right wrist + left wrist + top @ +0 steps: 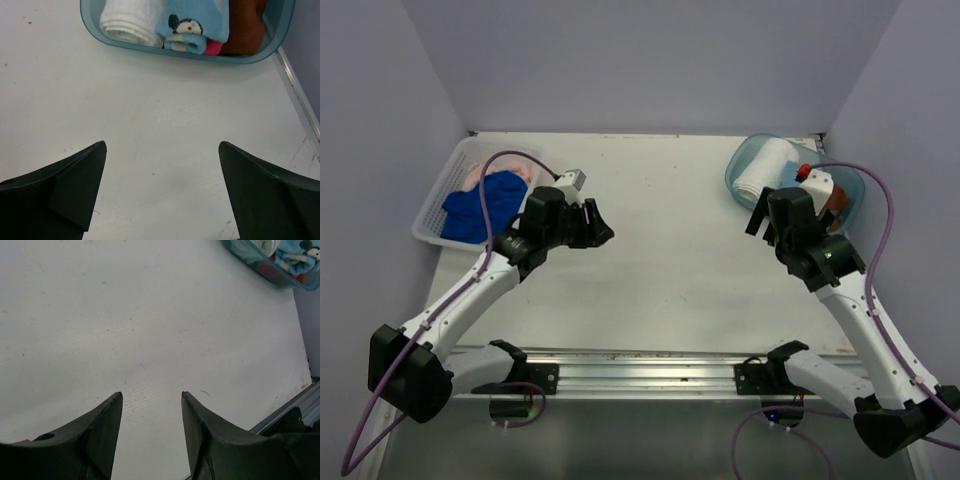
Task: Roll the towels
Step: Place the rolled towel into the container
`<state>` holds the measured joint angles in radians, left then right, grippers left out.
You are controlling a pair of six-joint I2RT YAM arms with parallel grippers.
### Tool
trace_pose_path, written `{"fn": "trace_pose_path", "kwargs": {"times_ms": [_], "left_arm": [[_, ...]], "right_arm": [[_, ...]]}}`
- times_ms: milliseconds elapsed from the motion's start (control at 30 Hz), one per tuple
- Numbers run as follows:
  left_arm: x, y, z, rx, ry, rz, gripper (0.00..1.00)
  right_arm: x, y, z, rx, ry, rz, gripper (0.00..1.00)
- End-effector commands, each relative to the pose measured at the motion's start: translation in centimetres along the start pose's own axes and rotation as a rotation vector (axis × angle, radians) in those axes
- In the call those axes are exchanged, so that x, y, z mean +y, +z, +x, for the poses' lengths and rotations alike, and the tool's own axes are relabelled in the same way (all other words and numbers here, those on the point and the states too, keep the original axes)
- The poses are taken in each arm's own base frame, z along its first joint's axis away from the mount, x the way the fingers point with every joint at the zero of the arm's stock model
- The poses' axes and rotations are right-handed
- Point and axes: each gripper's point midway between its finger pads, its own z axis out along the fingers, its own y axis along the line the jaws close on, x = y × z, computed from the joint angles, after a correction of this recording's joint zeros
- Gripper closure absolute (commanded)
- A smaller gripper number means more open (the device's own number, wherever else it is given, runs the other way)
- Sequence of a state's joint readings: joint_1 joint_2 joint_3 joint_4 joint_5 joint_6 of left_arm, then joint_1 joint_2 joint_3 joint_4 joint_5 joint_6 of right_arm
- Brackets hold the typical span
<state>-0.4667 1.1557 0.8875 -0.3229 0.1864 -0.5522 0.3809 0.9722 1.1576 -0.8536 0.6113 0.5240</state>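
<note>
White tabletop point(670, 260), left gripper point(151, 395) partly apart, empty, right gripper point(162, 145) wide apart, empty, rolled white towel point(130, 20), cartoon-print towel point(197, 17) and brown towel point(247, 25) in teal tub point(240, 58).

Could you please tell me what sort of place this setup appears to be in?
Most likely a robotics lab test cell: plain walls box in a white table, two robot arms are bolted to a metal rail, and a white basket and teal tub hold towels.
</note>
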Motion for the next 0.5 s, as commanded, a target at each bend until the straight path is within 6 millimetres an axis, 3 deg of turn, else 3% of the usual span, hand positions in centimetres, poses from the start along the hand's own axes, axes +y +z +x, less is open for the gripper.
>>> {"fn": "trace_pose_path", "kwargs": {"times_ms": [0,133,300,467], "left_arm": [[-0.8,-1.5,-3.0,-0.073,0.048,-0.010,0.45],[-0.9,-2.4,-5.0,-0.109,0.068,-0.050,0.41],[-1.3,-3.7,-7.4,-0.166,0.090,-0.090,0.36],[-1.2,-4.4,-8.4,-0.187,0.091,-0.117,0.34]], "right_arm": [[-0.1,0.5,2.4,0.012,0.021,0.051,0.02],[1.7,0.3,5.1,0.030,-0.063,0.039,0.02],[4.7,-1.3,5.7,-0.052,-0.192,0.032,0.02],[5.8,-1.3,6.3,-0.061,-0.210,0.015,0.01]]}}
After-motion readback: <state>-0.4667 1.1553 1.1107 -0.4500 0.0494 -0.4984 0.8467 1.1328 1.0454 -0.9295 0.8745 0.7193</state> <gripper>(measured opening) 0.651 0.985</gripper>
